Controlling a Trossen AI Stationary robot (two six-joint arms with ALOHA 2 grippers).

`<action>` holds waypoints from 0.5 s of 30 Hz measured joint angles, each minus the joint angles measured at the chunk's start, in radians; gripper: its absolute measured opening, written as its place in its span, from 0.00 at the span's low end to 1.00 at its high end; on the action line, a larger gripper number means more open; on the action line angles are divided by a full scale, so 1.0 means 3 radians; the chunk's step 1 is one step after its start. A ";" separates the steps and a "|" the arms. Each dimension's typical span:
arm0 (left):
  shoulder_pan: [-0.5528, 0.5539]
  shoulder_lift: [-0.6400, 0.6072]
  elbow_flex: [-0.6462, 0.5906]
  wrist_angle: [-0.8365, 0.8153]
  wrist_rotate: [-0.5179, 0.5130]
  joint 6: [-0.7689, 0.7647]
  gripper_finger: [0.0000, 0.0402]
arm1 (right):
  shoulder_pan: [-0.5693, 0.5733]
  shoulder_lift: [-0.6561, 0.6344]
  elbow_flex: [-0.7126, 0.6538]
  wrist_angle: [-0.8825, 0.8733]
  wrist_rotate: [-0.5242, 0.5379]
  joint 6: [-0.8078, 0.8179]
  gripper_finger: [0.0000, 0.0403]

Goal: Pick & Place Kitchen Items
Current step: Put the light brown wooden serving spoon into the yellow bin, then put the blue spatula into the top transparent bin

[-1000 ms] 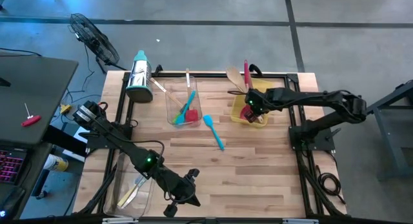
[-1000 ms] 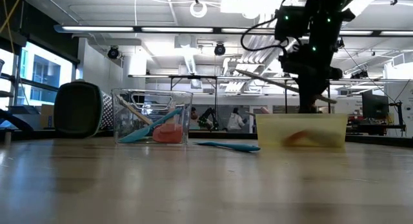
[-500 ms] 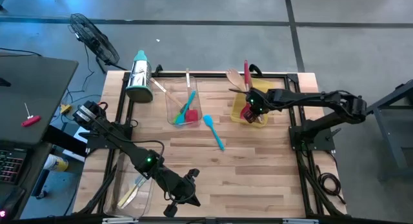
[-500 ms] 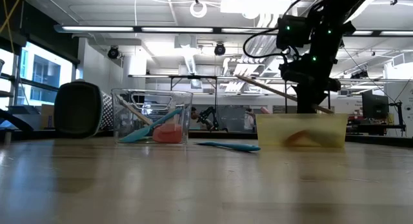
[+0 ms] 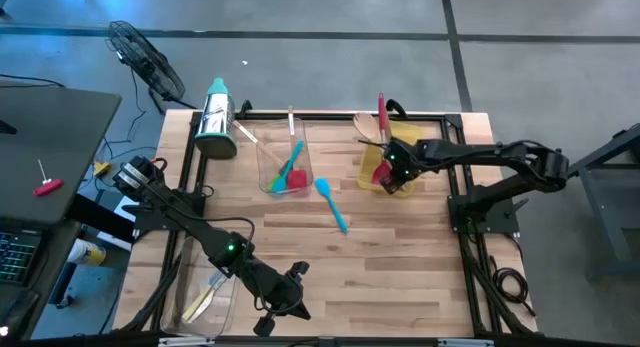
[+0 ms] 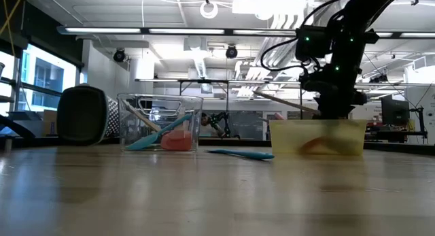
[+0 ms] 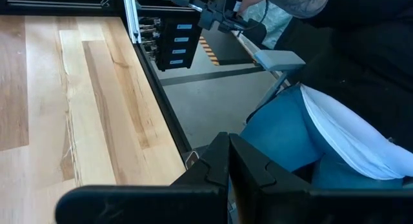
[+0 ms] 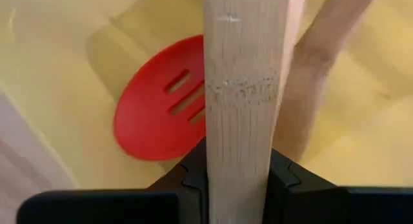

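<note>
Kitchen items were mostly sorted: several lay in the clear bin (image 5: 283,167). The right gripper (image 5: 393,168), clamped on a wooden utensil (image 8: 242,88), hung over the yellow bin (image 5: 368,176). A blue spatula (image 5: 331,204) remained on the bench (image 5: 400,257). The left gripper (image 5: 297,287) idled, closed, near.

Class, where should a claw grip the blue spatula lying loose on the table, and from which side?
Grip the blue spatula mid-handle, from straight above, fingers across its width: it lies flat and clear of both bins, its handle slim beside the wider head.
</note>
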State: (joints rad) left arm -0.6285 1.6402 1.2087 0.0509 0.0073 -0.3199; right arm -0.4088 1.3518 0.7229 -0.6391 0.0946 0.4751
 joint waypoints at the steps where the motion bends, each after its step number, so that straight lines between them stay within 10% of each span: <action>1: 0.0000 0.0000 0.0000 0.0000 0.0001 -0.0001 0.00 | 0.0000 0.0000 -0.0017 0.0006 -0.0042 0.0000 0.16; 15: 0.0000 0.0000 0.0000 0.0000 0.0000 0.0000 0.00 | 0.0001 -0.0003 -0.0127 0.0125 -0.0061 0.0122 0.44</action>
State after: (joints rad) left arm -0.6285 1.6402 1.2087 0.0509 0.0072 -0.3200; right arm -0.4084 1.3510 0.6849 -0.6017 0.0763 0.5117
